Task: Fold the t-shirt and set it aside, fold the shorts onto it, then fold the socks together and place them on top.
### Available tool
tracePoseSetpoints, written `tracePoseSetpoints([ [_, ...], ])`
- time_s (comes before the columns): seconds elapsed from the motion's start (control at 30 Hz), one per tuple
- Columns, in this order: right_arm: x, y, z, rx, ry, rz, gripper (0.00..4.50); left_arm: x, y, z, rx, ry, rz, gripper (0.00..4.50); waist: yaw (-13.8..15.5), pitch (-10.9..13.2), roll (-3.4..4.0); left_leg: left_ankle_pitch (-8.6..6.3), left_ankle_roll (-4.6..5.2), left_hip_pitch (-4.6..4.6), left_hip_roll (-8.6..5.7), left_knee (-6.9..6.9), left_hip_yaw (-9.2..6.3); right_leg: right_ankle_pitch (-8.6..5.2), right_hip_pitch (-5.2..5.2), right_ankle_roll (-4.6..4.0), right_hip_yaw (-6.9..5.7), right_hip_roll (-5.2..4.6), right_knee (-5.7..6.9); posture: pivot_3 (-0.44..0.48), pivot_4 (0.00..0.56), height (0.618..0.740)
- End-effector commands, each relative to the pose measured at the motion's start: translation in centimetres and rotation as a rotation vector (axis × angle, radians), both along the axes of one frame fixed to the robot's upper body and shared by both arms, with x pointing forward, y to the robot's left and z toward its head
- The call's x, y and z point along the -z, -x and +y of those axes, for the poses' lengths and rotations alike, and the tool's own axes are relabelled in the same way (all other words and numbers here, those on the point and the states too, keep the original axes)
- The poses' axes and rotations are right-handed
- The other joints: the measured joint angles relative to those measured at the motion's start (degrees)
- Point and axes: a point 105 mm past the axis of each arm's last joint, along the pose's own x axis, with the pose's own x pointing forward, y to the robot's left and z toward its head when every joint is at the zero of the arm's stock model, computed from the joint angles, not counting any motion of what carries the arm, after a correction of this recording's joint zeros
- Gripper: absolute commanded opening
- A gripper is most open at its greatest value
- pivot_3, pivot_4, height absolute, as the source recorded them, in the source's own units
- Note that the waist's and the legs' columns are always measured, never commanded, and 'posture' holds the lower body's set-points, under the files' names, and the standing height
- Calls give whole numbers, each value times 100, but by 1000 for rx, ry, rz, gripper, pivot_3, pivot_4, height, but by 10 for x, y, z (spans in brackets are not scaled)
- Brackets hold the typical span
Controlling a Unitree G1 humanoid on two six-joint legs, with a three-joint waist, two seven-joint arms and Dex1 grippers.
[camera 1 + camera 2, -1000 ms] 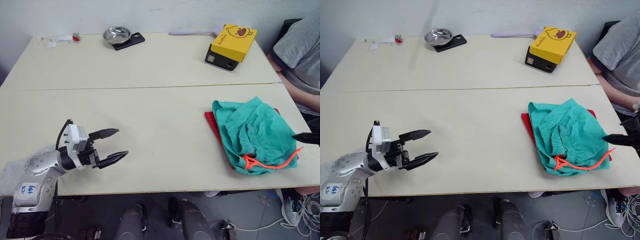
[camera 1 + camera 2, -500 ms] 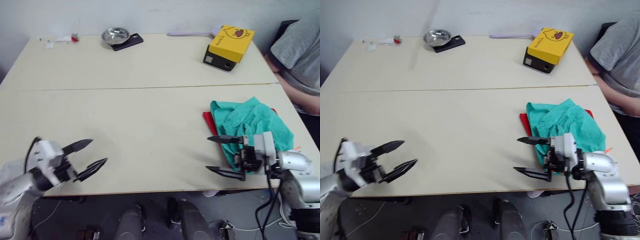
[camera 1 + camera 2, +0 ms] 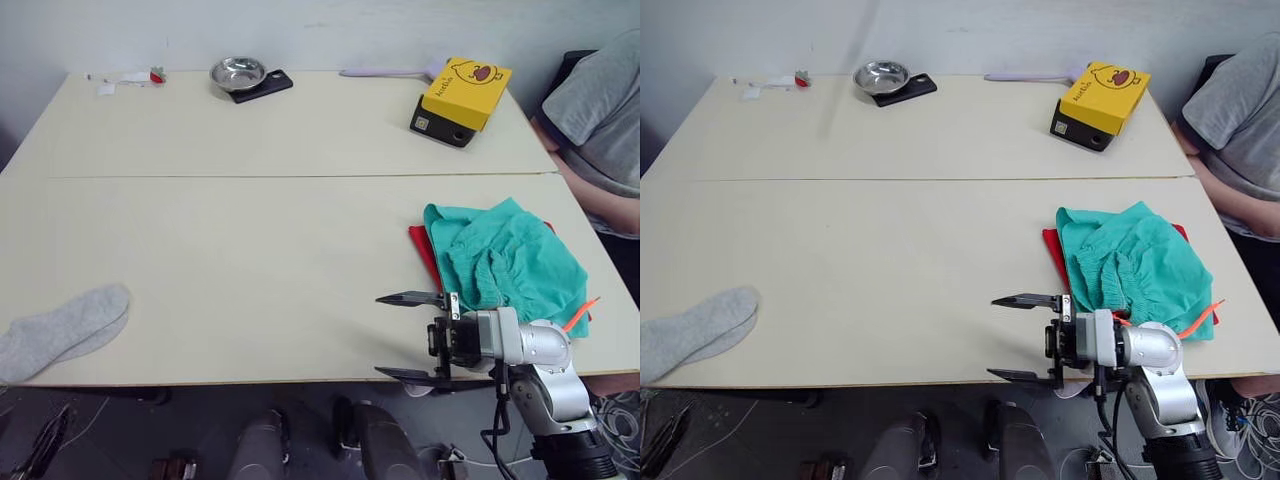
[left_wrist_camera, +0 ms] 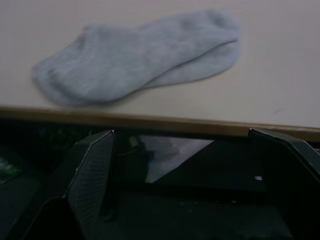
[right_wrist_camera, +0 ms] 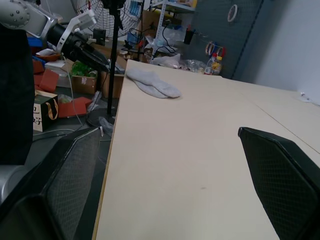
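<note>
The grey socks [image 3: 62,330] lie together, one on the other, at the table's front left edge; the left wrist view shows them [image 4: 135,55] just beyond that edge. My left gripper [image 4: 180,132] hangs open just off the table edge, in front of the socks, holding nothing. The teal shorts [image 3: 510,265] lie bunched on the red t-shirt [image 3: 420,245] at the right, with only a red rim showing. My right gripper [image 3: 380,336] is open and empty at the front edge, just left of the pile, pointing left towards the socks [image 5: 152,82].
A yellow box [image 3: 462,88] stands at the back right and a metal bowl [image 3: 236,72] on a black slab at the back centre. Small white and red bits [image 3: 130,76] lie at the back left. A person [image 3: 600,110] sits at the table's right end.
My left arm has dropped back off the table's front left, uncovering the socks. The right gripper came in from the far right edge to the front, left of the pile.
</note>
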Motion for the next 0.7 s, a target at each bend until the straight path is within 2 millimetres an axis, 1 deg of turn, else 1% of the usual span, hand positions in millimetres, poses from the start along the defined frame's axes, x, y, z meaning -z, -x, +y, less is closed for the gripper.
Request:
tracePoseSetpoints([
  [0.03, -10, 7, 4, -20, -28, -25, 4444, -18, 5, 10, -54, -37, -58, 4500, 15, -49, -31, 27, 22, -6, 45, -70, 21, 31, 43, 21, 25, -28, 187, 0, 150, 740],
  [0.07, -12, 6, 5, -17, -33, -22, 4444, -22, -2, 8, -25, -41, -66, 4500, 16, -46, -122, 45, 50, 58, 38, -60, 105, -239, 34, 97, 96, -160, 505, 0, 150, 740],
  [0.1, -14, 5, 6, -16, -36, -20, 4444, -27, -10, 4, 19, -44, -74, 4500, 43, -28, -172, 4, 31, 113, -38, -29, 158, -481, 57, 260, 278, -266, 546, 0, 150, 740],
  [0.13, -15, 4, 7, -17, -39, -18, 4444, -30, -18, 0, 59, -47, -76, 4500, 51, -23, -178, -13, 1, 145, -60, -2, 153, -561, 74, 191, 298, -262, 590, 0, 150, 740],
  [0.17, -16, 4, 8, -24, -37, -15, 4444, -32, -26, -2, 94, -59, -59, 4500, 50, -18, -172, -20, -60, 166, -59, -18, 144, -547, 75, 147, 294, -261, 581, 0, 150, 740],
  [0.2, -17, 4, 9, -33, -36, -13, 4444, -34, -34, -4, 126, -72, -42, 4500, 48, -19, -168, -18, -71, 166, -57, -21, 133, -540, 84, 157, 277, -260, 580, 0, 150, 740],
  [0.27, -18, 3, 11, -39, -37, -9, 4444, -39, -49, -7, 190, -102, -4, 4500, 43, -20, -165, -18, -71, 171, -54, -36, 131, -506, 125, 205, 264, -260, 590, 0, 150, 740],
  [0.33, -21, 0, 12, -35, -43, -4, 4444, -45, -64, -8, 244, -131, 44, 4500, 20, -22, -165, -17, -67, 187, -45, -41, 130, -501, 140, 199, 257, -260, 593, 0, 150, 740],
  [0.4, -22, -2, 13, -31, -45, 5, 4444, -46, -76, -7, 283, -151, 100, 4500, -21, -25, -168, -16, -57, 190, -39, -47, 131, -502, 142, 197, 254, -260, 593, 0, 150, 740],
  [0.47, -23, -3, 12, -28, -43, 14, 4444, -41, -84, -6, 323, -176, 183, 4500, -103, -25, -167, -20, -57, 190, -37, -50, 131, -504, 142, 195, 254, -260, 593, 0, 150, 740],
  [0.53, -24, -3, 12, -27, -41, 18, 4444, -34, -87, -5, 356, -197, 278, 4500, -153, -24, -165, -23, -59, 191, -36, -53, 132, -506, 142, 193, 254, -262, 592, 0, 150, 740],
  [0.6, -25, -4, 12, -24, -39, 21, 4444, -30, -91, 3, 364, -246, 365, 4500, -170, -22, -163, -24, -61, 192, -35, -57, 132, -507, 141, 191, 254, -261, 591, 0, 150, 740],
  [0.7, -27, -5, 12, -15, -43, 28, 4444, -25, -100, 8, 376, -257, 435, 4500, -177, -19, -158, -23, -63, 194, -32, -56, 130, -510, 139, 185, 249, -260, 598, 0, 150, 740],
])
